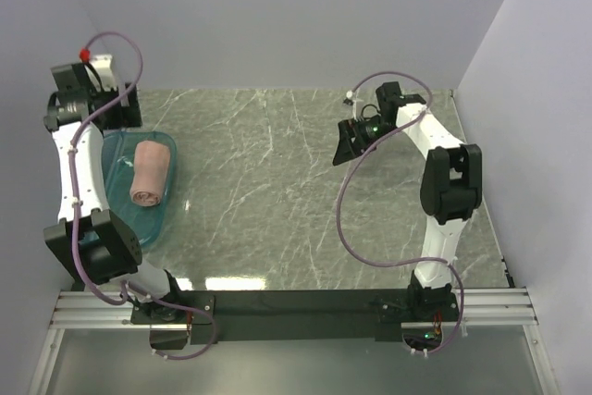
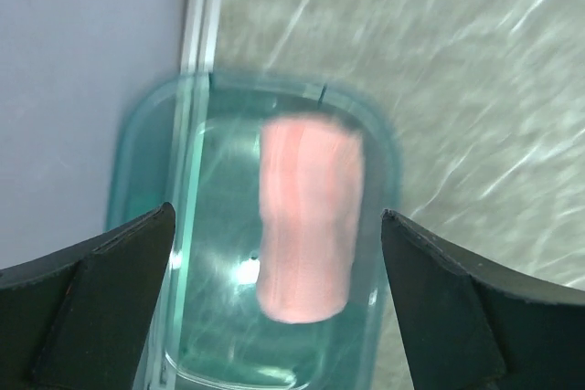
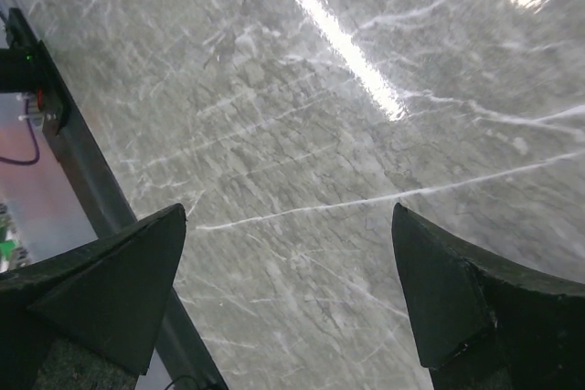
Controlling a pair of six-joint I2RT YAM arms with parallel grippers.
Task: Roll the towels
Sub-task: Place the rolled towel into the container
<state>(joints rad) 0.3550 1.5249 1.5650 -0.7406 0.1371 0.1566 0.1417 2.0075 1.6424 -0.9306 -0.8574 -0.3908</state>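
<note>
The salmon-pink towel (image 1: 153,171) lies rolled into a cylinder inside the teal translucent tray (image 1: 139,219) at the table's left side. In the left wrist view the rolled towel (image 2: 311,216) runs lengthwise along the tray (image 2: 146,162), blurred. My left gripper (image 2: 277,216) hovers above it, open, with the roll showing between the two dark fingers and touching neither. From above, the left gripper (image 1: 97,106) is just behind the tray's far end. My right gripper (image 1: 349,141) hangs open over bare marble right of centre, and in its own view the right gripper (image 3: 290,212) holds nothing.
Grey walls close in the marble table (image 1: 296,191) on the left, back and right. The tray sits tight against the left wall (image 2: 82,89). A black and aluminium rail (image 1: 296,307) carrying both arm bases runs along the near edge; that rail (image 3: 82,171) shows in the right wrist view.
</note>
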